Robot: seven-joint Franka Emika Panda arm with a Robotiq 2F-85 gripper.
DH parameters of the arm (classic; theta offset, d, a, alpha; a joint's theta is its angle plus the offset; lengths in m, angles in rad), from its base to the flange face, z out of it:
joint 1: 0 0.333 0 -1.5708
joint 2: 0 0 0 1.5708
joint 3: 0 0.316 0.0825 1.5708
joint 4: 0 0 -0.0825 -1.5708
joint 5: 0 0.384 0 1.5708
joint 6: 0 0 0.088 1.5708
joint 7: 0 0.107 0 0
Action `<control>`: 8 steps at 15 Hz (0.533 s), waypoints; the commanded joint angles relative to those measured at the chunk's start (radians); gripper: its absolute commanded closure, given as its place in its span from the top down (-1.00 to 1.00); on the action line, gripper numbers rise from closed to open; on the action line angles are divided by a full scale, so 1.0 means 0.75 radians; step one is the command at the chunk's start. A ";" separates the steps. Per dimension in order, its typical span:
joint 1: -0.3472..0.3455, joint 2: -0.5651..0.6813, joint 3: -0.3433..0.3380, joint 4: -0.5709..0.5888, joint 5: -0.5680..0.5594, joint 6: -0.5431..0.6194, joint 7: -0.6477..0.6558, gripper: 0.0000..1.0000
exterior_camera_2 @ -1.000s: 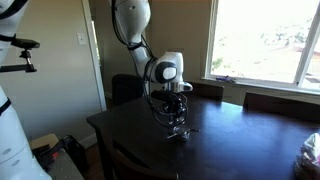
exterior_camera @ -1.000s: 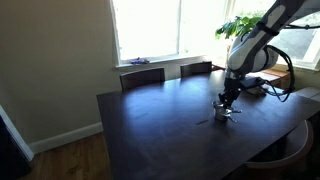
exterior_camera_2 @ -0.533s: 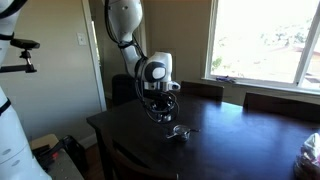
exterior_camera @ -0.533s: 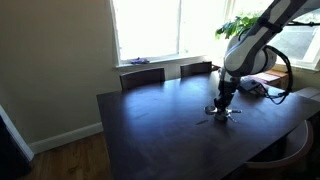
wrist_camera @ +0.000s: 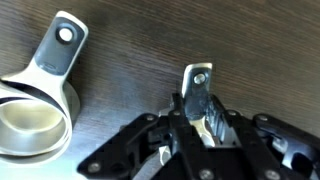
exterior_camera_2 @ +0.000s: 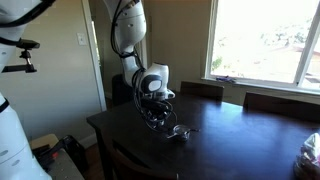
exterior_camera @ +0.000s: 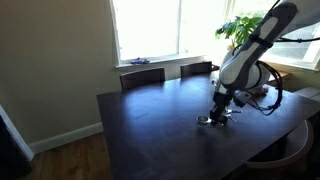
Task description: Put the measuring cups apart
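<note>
In the wrist view my gripper (wrist_camera: 200, 125) is shut on the flat handle of one small silver measuring cup (wrist_camera: 197, 88); its bowl is hidden under the fingers. The other measuring cups (wrist_camera: 35, 105), nested together, lie on the dark table to the left, apart from the held one. In both exterior views the gripper (exterior_camera: 213, 117) (exterior_camera_2: 155, 120) is low over the table (exterior_camera: 150, 125). The remaining cups (exterior_camera_2: 181, 131) lie a short way beside it.
Two chairs (exterior_camera: 143, 77) (exterior_camera: 196, 68) stand at the table's window side. A leafy plant (exterior_camera: 240, 25) and a pale flat object (exterior_camera: 265, 76) with cables are at the far corner behind the arm. A white robot stand (exterior_camera_2: 12, 120) is off the table.
The gripper has moved sideways across the table, away from the nested cups, holding one cup by its handle. The nested cups stayed where they were.
</note>
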 commanded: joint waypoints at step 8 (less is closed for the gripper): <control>-0.235 -0.046 0.174 -0.073 0.004 0.020 -0.231 0.45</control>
